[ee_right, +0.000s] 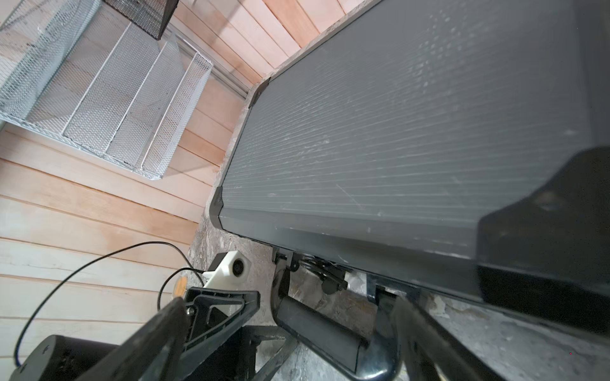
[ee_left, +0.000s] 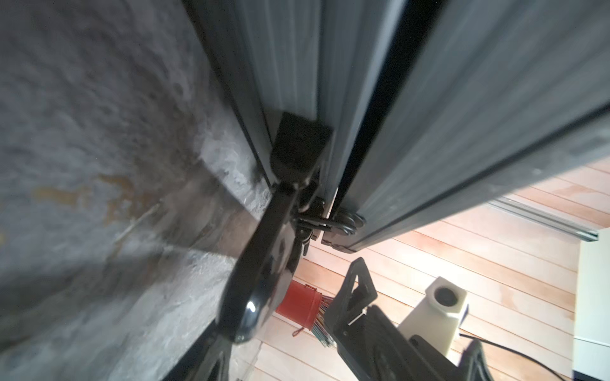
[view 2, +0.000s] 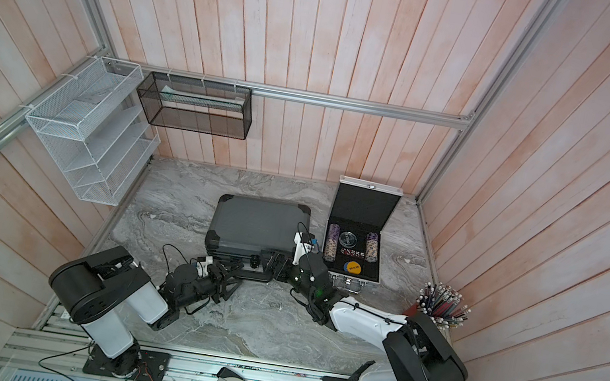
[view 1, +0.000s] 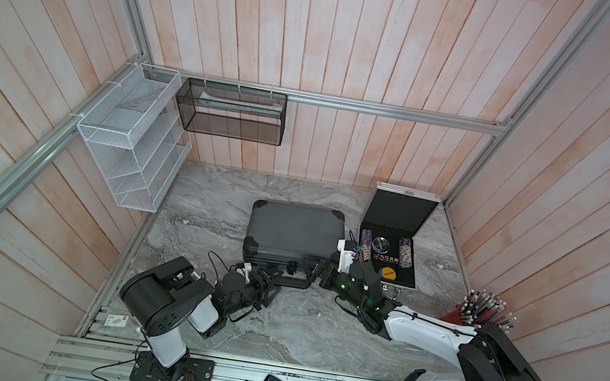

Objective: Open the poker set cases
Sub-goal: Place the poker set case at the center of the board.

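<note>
- dark grey case (view 1: 294, 231) lies on the bench (view 1: 206, 217), front latches (ee_left: 333, 226) blurry; silver case (view 1: 398, 211) just beside it, lid up
- left end effector (view 1: 272, 289) by the grey case's handle (view 1: 292, 281), jaws parted, can't tell if touching
- right end effector (view 1: 315, 272) wide open, empty, arm covering the grey case's front corner

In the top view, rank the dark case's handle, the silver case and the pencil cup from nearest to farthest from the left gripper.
1. Handle, just ahead of the left gripper, mid-table.
2. Silver case, open, back right.
3. Pencil cup, far right edge.
</note>
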Robot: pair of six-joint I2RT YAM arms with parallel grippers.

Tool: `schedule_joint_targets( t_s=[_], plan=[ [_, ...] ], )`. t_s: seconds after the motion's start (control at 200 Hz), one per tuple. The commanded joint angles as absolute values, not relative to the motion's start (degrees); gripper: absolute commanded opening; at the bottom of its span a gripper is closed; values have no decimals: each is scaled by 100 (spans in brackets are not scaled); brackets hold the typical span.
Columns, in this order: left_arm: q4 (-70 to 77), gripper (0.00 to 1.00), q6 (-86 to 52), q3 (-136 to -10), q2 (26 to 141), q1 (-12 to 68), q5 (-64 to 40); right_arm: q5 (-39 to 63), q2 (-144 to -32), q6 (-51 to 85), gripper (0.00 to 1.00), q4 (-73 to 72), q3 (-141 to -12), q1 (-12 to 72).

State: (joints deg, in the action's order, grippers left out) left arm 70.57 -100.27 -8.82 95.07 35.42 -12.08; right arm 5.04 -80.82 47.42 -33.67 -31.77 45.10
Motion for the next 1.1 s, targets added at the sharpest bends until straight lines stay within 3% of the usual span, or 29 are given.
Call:
schedule_joint_targets(
  t_s=[0.0, 0.23, 0.37, 0.575, 0.82, 1.095],
  plan=[
    [6395, 74, -9867, -783, 9096, 3596, -990, 562, -8253, 4267, 98, -3190, -3392, 4626],
    [3625, 100, -9282, -908, 7151, 3613, -466, 524, -8611, 3669, 98, -3065, -3587, 4872],
    [2090, 100, -8811, -1084, 5962, 3465, -44, 494, -8911, 3285, 96, -2964, -3798, 5034],
    [954, 100, -7811, -1380, 5377, 2506, -552, 282, -9396, 2752, 92, -2608, -4266, 5203],
    [594, 100, -6715, -1893, 5761, 1745, -1136, 149, -9744, 2535, 90, -2504, -4473, 5216],
    [192, 100, -5584, -2628, 6356, 1584, -1034, 86, -9969, 2337, 92, -2461, -4626, 5236]
  ],
)
